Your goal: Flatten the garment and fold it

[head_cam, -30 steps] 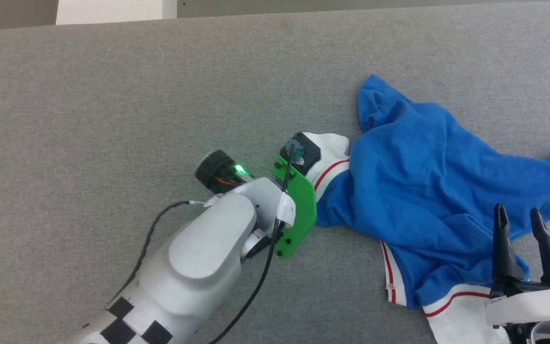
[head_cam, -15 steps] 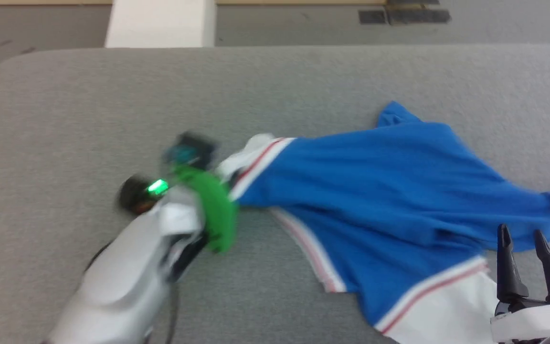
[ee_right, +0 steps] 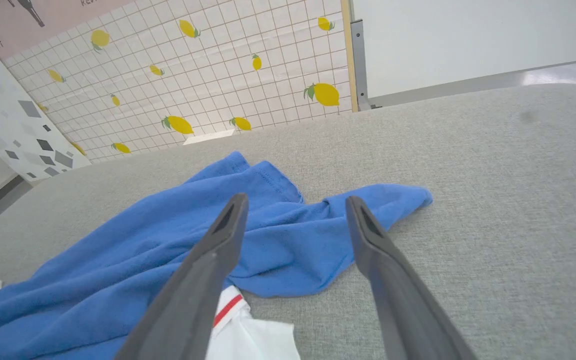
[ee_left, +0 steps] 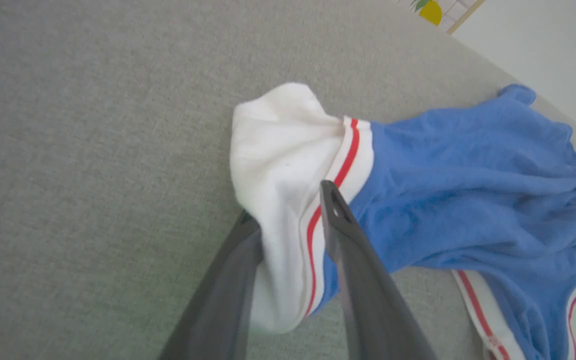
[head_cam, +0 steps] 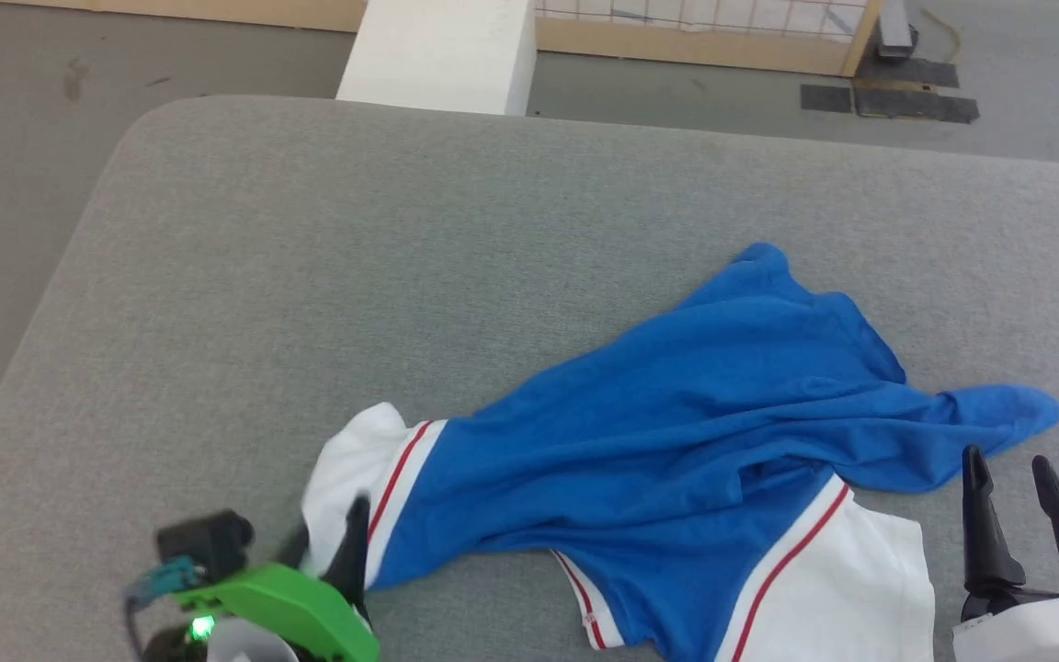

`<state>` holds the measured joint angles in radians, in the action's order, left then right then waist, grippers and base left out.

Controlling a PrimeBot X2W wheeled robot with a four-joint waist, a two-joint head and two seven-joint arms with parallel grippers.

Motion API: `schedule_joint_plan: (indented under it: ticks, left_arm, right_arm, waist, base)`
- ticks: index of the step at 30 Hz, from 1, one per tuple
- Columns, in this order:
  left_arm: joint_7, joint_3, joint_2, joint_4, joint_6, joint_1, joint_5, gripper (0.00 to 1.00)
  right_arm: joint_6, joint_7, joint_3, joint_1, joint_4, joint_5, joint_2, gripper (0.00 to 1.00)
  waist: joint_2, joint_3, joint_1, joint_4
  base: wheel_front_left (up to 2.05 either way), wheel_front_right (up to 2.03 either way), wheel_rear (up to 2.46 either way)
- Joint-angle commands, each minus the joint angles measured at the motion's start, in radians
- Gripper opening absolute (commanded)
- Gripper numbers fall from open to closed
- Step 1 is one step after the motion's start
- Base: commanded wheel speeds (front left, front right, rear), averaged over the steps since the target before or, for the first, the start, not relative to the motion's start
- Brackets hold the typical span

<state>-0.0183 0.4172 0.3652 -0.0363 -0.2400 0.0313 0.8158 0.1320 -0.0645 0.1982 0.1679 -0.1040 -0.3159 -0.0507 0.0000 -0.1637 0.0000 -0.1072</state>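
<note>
T-shirt (head_cam: 677, 405) is lying crumpled across the near half of the grey padded table (head_cam: 309, 276), blue body twisted, far from flat. At the table's near-left edge the left gripper (ee_left: 285, 202) is straddling one white sleeve (ee_left: 278, 145). Its fingers are standing apart with the cloth sagging loosely between them, and I'm reading that as not pinching.

That's the first worry. If this gripper pulls away with cloth draped over a finger, the sleeve could snag and bunch straight back up. It's also sitting close to the table's near edge, so a careless tug could drag the sleeve over the side.

At the table's near-right edge, the right gripper (head_cam: 1006, 457) is hovering with fingers spread wide, holding nothing. It's poised just beside the second white sleeve (head_cam: 860, 588) and a rolled blue corner (head_cam: 1007, 414). That corner is looking doubled over. A pinch there may be catching two layers, and a pull would lock the twist in rather than open it.

Towards the middle of the table the blue body is running in long diagonal ridges up to a peak (head_cam: 764, 262). Soft jersey like this is likely to stretch and slide rather than spread. The far half of the table is offering plenty of room.
</note>
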Motion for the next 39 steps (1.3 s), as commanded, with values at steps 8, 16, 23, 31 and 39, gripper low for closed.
schedule_joint_plan:
  ticks: [8,16,23,31,39]
  left_arm:
    - [0.247,-0.098,-0.013,-0.149,-0.003,-0.064,-0.124,1.0]
    - [0.279,-0.114,-0.102,-0.165,-0.03,-0.025,-0.413,1.0]
    - [0.28,-0.155,-0.236,-0.113,0.071,0.016,-0.542,1.0]
    - [0.28,-0.182,-0.288,-0.106,0.133,-0.013,-0.586,1.0]
    - [0.28,-0.182,-0.312,-0.087,0.169,-0.042,-0.593,1.0]
  right_arm:
    - [-0.001,0.005,-0.004,0.006,-0.002,-0.001,0.0,1.0]
    - [-0.001,0.041,0.0,-0.045,-0.052,0.054,0.0,1.0]
    - [-0.001,0.244,-0.041,-0.224,-0.122,0.083,0.0,1.0]
    - [-0.001,0.616,-0.091,-0.495,0.006,0.121,-0.121,1.0]
    - [-0.001,0.921,-0.214,-0.616,0.278,0.138,-0.247,1.0]
  waist:
    - [0.0,0.02,0.0,-0.01]
    - [0.0,0.011,0.0,-0.007]
    - [0.0,-0.04,0.0,-0.036]
    - [0.0,-0.103,0.0,-0.067]
    - [0.0,-0.153,0.0,-0.132]
  base:
    - [0.0,0.0,0.0]
    - [0.0,0.0,0.0]
    - [0.0,0.0,0.0]
    - [0.0,0.0,0.0]
    - [0.0,0.0,0.0]
